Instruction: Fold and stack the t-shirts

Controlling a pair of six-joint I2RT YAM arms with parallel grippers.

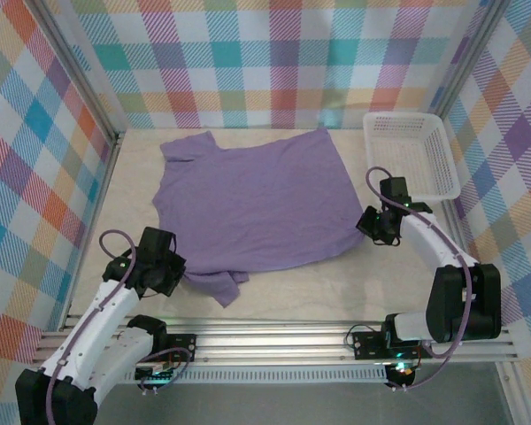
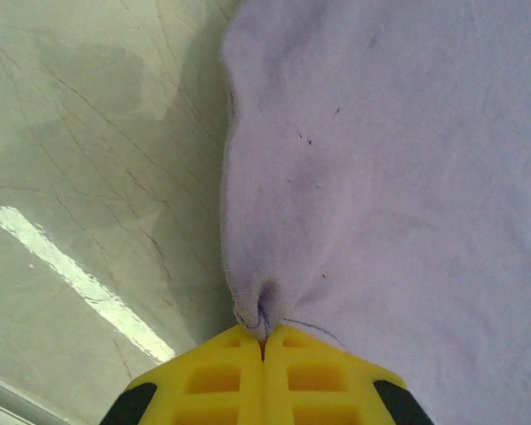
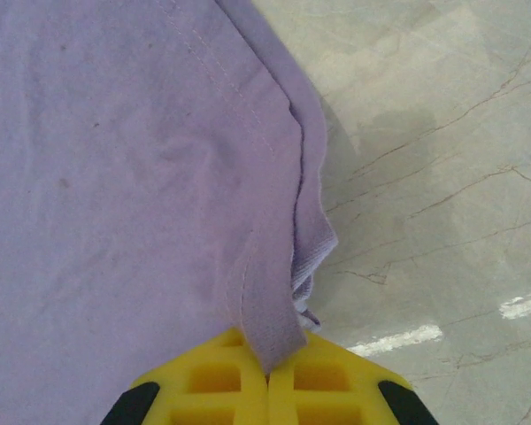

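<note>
Shirt (image 1: 252, 199) lies spread on the table (image 1: 327, 288), mid to far side, mostly flat. One sleeve points to the far left corner; the near left sleeve is bunched and folded on itself.

Left gripper (image 1: 182, 276) is at the shirt's near left edge. Wrist view: yellow fingers (image 2: 221, 381) pressed together, a small pucker of fabric pinched at their tips, bare table to the left of it.

Right gripper (image 1: 369, 228) is at the shirt's near right corner. Wrist view: fingers (image 3: 323, 385) together, clamped on a doubled strip of hem that curls up from the table.

Basket (image 1: 442, 159), white lattice, sits in the far right corner, apart from the shirt, with the right arm's wrist just beside its near left corner. Plaid walls (image 1: 274, 62) close in three sides; a metal rail (image 1: 292, 341) runs along the near edge. Nothing rests on top of the shirt.
</note>
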